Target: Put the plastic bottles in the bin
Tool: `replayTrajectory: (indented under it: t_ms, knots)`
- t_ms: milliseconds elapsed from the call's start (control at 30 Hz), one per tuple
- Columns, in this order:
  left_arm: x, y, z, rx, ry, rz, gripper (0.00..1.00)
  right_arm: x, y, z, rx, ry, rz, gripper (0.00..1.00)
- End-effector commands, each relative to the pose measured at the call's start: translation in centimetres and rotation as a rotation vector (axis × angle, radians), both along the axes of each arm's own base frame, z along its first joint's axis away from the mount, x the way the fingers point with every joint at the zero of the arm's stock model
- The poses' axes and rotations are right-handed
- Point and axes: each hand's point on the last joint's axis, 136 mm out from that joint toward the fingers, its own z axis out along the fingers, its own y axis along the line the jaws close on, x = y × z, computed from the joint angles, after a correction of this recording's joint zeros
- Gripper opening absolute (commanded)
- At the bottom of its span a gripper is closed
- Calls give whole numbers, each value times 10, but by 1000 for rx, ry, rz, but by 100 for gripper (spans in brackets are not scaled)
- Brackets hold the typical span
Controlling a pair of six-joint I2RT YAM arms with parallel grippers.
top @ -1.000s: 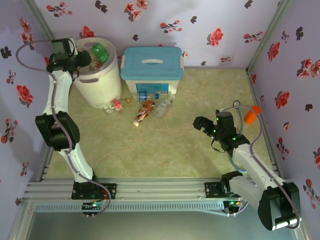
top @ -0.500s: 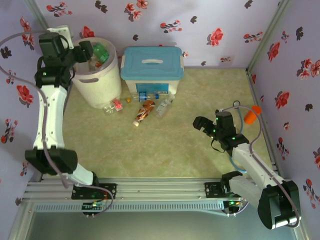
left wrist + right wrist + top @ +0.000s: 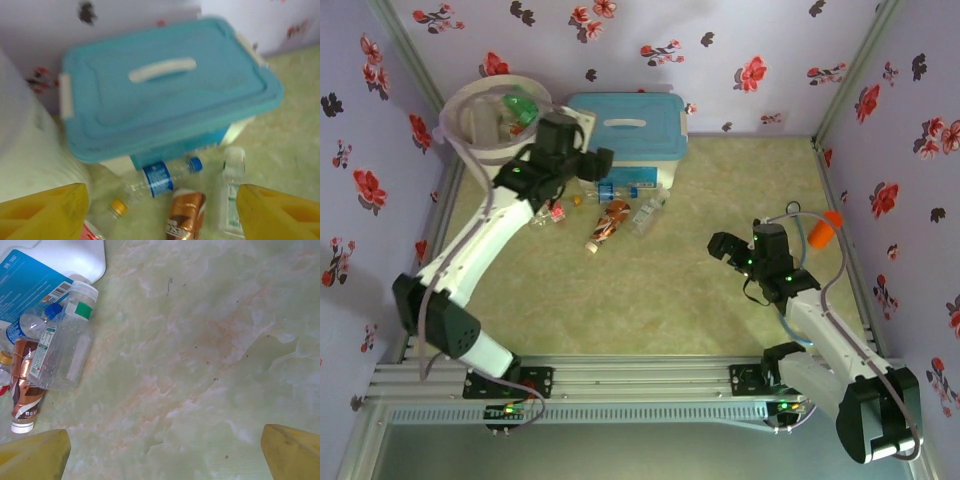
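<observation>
White plastic bin (image 3: 458,100) at ten o'clock on the table, green bottle (image 3: 523,103) already inside, more plastic bottles (image 3: 610,215) lying loose at its five o'clock, packed against the front of the blue-lidded box (image 3: 625,125). Trouble most likely in that crowding: risk of pinching two at once when closing on the blue-labelled bottle (image 3: 160,179) or the amber bottle (image 3: 184,222), or of nudging a round neighbour into a roll toward six o'clock. Risk too of clipping the box wall by coming down too far toward twelve o'clock, and of slipping off thin smooth plastic if gripped near a cap. Left arm stretched from its base at seven o'clock up toward eleven, left gripper (image 3: 588,162) hanging over the box's front edge and looking down on lid and pile, jaws apart with nothing between. Further right, right arm folded near four o'clock, right gripper (image 3: 722,250) spread wide and empty above bare floor, facing nine o'clock toward the clear bottle (image 3: 65,347), well apart from the orange cup (image 3: 823,228) at three o'clock
</observation>
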Motion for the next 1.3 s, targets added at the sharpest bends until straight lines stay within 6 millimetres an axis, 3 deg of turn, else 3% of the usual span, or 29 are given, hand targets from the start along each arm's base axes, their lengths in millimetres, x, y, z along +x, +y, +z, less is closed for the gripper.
replayTrajectory:
  t_ms: [0,133,300,400,767,967,1267]
  knots:
    - [2,-35,-44,27,65,-35,80,0,-3,3,-9,-4,-24,98]
    - [10,-71,-100,63,179,-88,83,1,0,6,1,-1,-14,98]
    - [23,-92,-157,77,302,-101,84,-2,-3,6,-14,0,-15,98]
    - [23,-101,-179,82,339,-114,84,-4,-6,6,-26,-2,-19,99]
    - [12,-134,-229,159,438,-184,84,-1,-2,3,-14,3,-13,99]
    - [11,-133,-250,177,467,-168,85,-4,-5,2,-25,2,-18,99]
    - [10,-140,-257,186,475,-194,69,-3,-4,0,-19,4,-17,99]
